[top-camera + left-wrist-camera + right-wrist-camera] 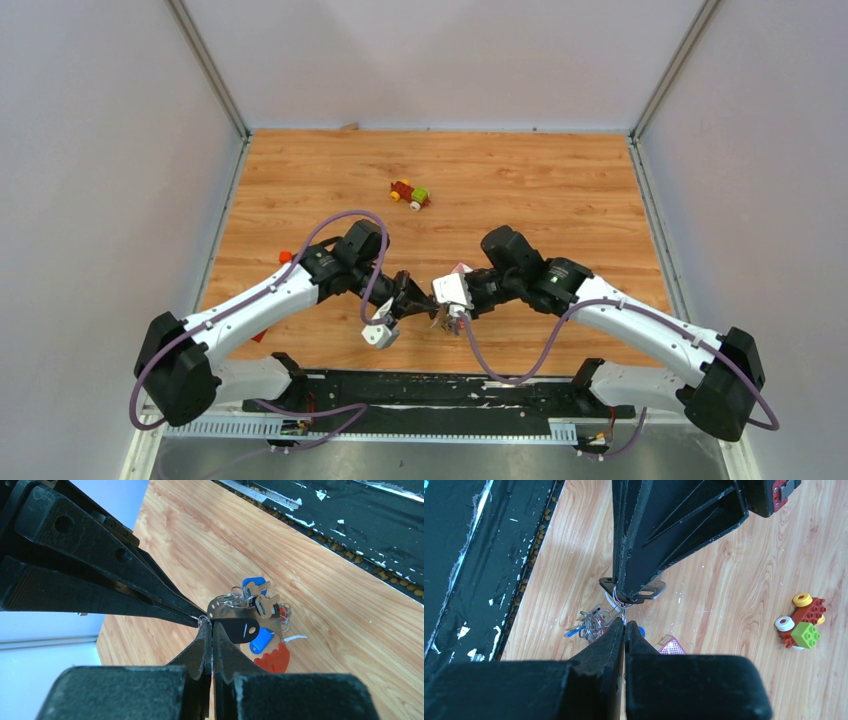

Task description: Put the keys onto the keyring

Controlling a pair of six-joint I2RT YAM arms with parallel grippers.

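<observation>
Keyring (617, 600): pinched by its thin wire loop where both sets of fingertips met, well above the table (560, 180), toward the 6 o'clock edge in the top view.
Long axis: in the left wrist view, black fob (240, 629) lay roughly 9-to-3, rounded end at 3 o'clock; grey fob (216, 607) sat just above it at 11 o'clock.
Hang: trailed from the pinch toward 4 o'clock in the left wrist view, ending in the red fob (274, 660); could not tell whether that end touched the wood.
Keys (260, 600): bunched just beside the fobs at 2 o'clock of the pinch, blades pointing mixed ways, one blue head at 12 o'clock of the bunch.
Left gripper (210, 627): jaws pressed together on the keyring's wire, no gap showing.
Right gripper (624, 625): jaws likewise closed, nipping the same wire from the opposite side, tip to tip with the left.
Left wrist view only: red fob, blue heads and black fob seen plainly.
Right wrist view only: fobs spread 9-to-3 across the left fingertips, keys bunched at 8 o'clock of the pinch, pink packet (669, 645) at 4 o'clock, toy car (801, 622) well apart at 3 o'clock.
Top view only: both arms converging at centre, toy car at 12 o'clock of the meeting point; bundle too small to read.
</observation>
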